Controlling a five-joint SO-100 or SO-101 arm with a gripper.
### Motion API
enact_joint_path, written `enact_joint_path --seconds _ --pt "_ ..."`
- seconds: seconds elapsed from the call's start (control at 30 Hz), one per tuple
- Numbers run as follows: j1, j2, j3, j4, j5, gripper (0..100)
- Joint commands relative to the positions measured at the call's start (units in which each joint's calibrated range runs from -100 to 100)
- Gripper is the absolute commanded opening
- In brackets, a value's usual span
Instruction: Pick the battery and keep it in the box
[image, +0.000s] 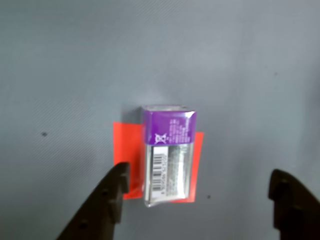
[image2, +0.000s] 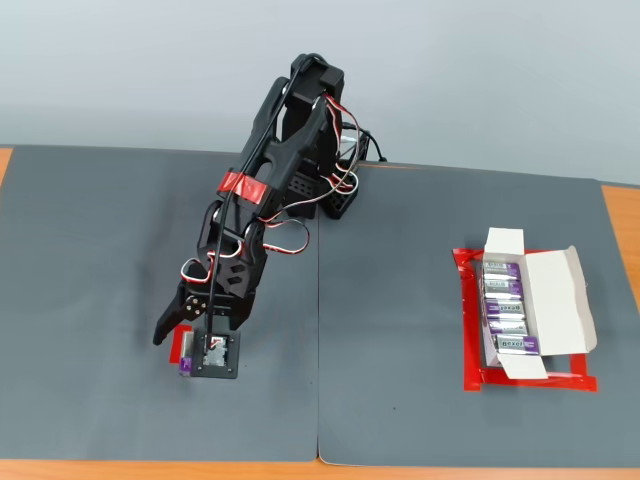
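The battery (image: 167, 155), a silver cell with a purple label end, lies on a flat red tape patch (image: 127, 145) on the grey mat. In the wrist view my gripper (image: 200, 175) is open, its two black fingers (image: 112, 192) standing either side of the battery's near end, not touching it. In the fixed view the gripper (image2: 185, 345) hangs over the patch at the left, and only a silver and purple strip of the battery (image2: 184, 366) shows. The white box (image2: 550, 300) lies open at the right with several purple-silver cells (image2: 505, 310) in a row.
A red tape rectangle outline (image2: 470, 340) frames the box. The arm's base (image2: 335, 190) stands at the back centre of the grey mat (image2: 400, 400). The wooden table edge (image2: 620, 215) shows at the far right.
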Motion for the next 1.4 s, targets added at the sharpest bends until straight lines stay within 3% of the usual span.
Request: enact_joint_path --seconds 0.0,1.37 --pt "-0.1 0.3 -2.2 -0.5 -0.2 32" --pt "2.2 6.6 -3.1 -0.2 0.3 32"
